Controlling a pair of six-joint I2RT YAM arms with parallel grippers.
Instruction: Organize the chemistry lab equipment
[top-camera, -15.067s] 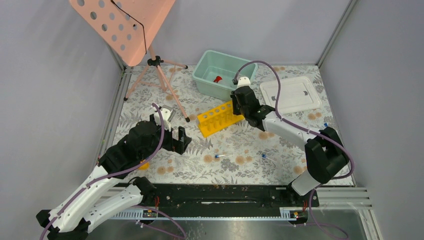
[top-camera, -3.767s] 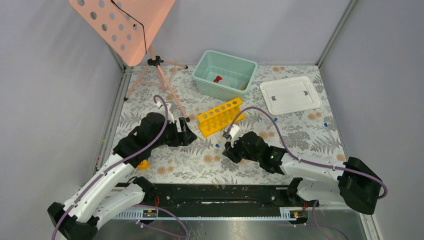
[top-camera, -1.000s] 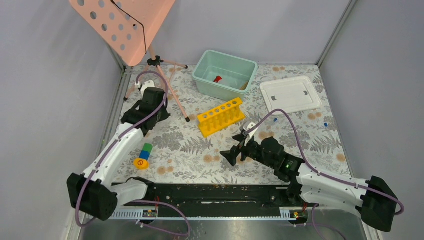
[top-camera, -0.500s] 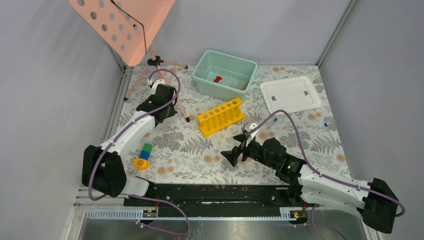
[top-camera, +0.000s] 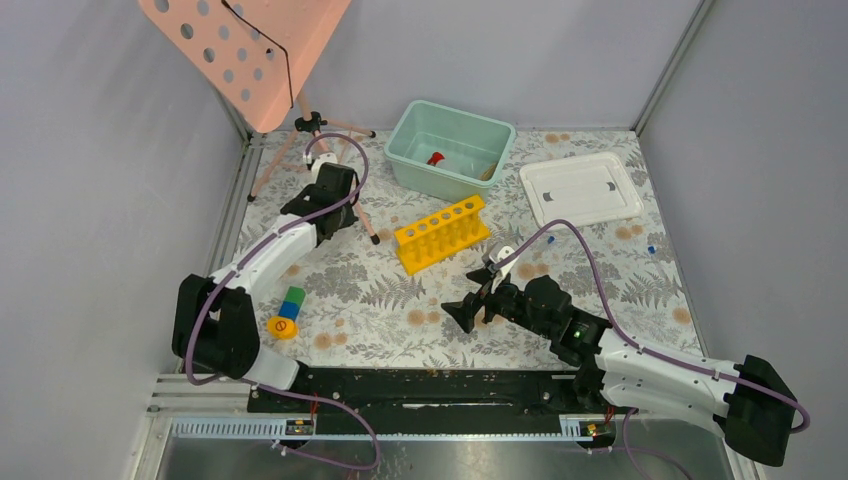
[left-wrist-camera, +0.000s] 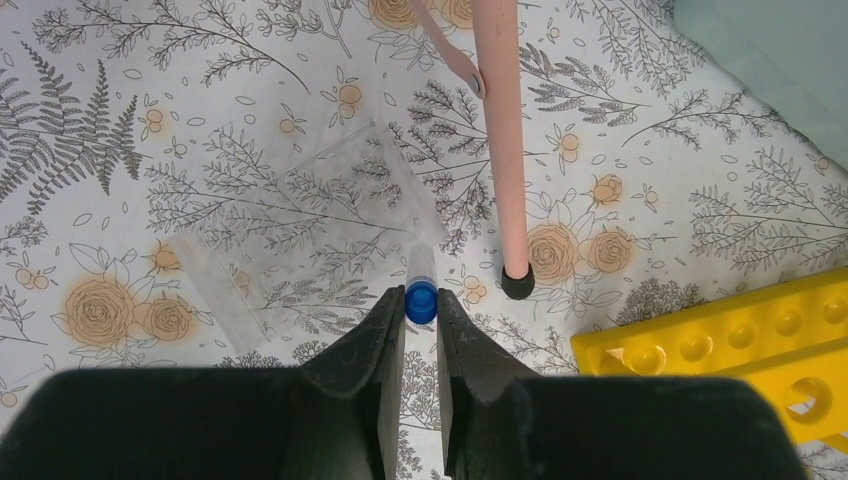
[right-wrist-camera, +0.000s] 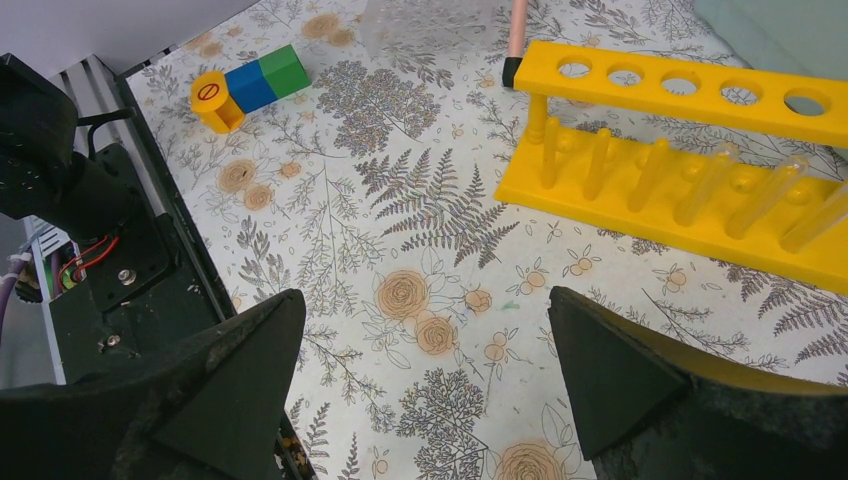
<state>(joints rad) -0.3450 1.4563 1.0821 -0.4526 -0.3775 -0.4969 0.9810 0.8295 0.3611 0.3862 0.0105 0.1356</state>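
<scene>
My left gripper (left-wrist-camera: 421, 305) is shut on the blue cap of a small clear tube (left-wrist-camera: 421, 270), which points away from the fingers over the floral mat. In the top view the left gripper (top-camera: 335, 203) is beside the pink tripod leg, left of the yellow test-tube rack (top-camera: 441, 233). The rack (right-wrist-camera: 690, 190) holds several clear tubes. My right gripper (top-camera: 478, 300) stands wide open below the rack, and nothing lies between its fingers (right-wrist-camera: 425, 300). A red-capped bottle (top-camera: 436, 158) lies in the teal bin (top-camera: 430, 185). Another blue-capped tube (top-camera: 651, 248) lies at the right.
The pink stand's leg (left-wrist-camera: 500, 150) ends just right of the held tube, and a clear plastic bag (left-wrist-camera: 290, 230) lies to its left. A white lid (top-camera: 580, 190) sits back right. A green-blue block stack (top-camera: 291, 303) with a yellow piece (top-camera: 282, 327) lies front left.
My left arm has moved back and closed its gripper on the tube, beside the tripod leg. The right arm has moved and its gripper has opened.
</scene>
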